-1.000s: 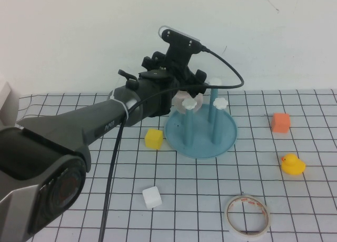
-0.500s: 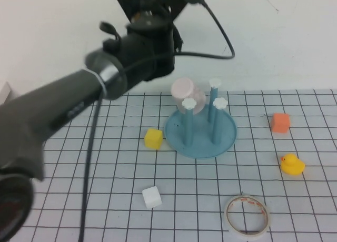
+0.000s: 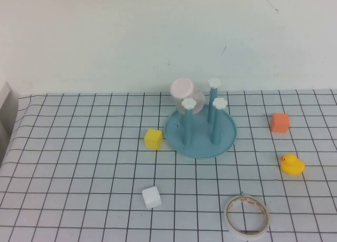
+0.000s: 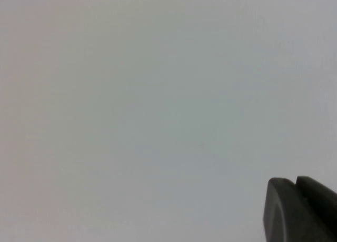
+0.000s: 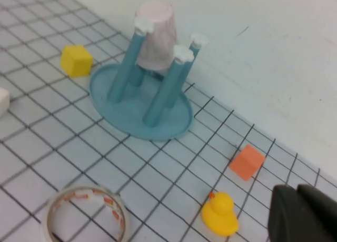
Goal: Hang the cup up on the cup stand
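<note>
The pale pink cup sits upside down over the back left post of the teal-blue cup stand. Three white flower caps show beside it. No gripper touches it. The cup and the stand also show in the right wrist view. Neither arm appears in the high view. My left gripper is shut, empty, and faces a blank pale wall. My right gripper is shut, empty, and held above the table to the right of the stand, near the duck.
A yellow cube lies left of the stand and a white cube nearer the front. An orange cube and a yellow duck lie to the right. A white tape roll lies at the front.
My left arm has lifted away from the stand and left the high view. The cup stays on its post.
</note>
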`<state>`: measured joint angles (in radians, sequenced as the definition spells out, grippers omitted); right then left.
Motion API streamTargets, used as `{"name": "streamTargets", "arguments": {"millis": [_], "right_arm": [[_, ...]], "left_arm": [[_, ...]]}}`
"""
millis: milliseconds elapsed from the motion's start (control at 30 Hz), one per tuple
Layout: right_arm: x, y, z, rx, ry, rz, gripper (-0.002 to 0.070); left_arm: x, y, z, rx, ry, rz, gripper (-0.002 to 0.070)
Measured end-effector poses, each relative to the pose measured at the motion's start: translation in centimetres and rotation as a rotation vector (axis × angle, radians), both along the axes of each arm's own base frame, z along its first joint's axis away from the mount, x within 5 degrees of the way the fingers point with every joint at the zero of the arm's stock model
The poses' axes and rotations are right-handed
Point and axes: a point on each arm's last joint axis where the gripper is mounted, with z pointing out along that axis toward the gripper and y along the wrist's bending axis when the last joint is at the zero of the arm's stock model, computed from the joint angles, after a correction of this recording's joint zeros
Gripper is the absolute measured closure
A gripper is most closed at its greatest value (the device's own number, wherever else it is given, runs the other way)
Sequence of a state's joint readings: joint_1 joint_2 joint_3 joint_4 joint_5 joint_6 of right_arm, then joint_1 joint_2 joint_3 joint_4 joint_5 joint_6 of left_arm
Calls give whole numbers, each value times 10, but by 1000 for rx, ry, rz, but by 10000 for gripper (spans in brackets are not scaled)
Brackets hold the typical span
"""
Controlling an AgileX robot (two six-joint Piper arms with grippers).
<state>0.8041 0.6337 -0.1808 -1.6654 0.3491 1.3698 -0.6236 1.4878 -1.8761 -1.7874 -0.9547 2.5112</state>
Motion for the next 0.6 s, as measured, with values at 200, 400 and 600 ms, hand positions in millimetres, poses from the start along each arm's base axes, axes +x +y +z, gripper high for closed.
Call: {"name": "streamTargets", "arguments": {"millis": [200,400,600], "right_arm": [[2,2,11,78,-9,-12,676],[7,10,50,75,-125,31,677],[10,18,110,-60,-352,110,678]], "left_arm": [[-92,72,41,-139,-120,78,675],[-153,108,25,-105,-199,-25,675],[-176,111,-22,3,-199,-173,675]]}}
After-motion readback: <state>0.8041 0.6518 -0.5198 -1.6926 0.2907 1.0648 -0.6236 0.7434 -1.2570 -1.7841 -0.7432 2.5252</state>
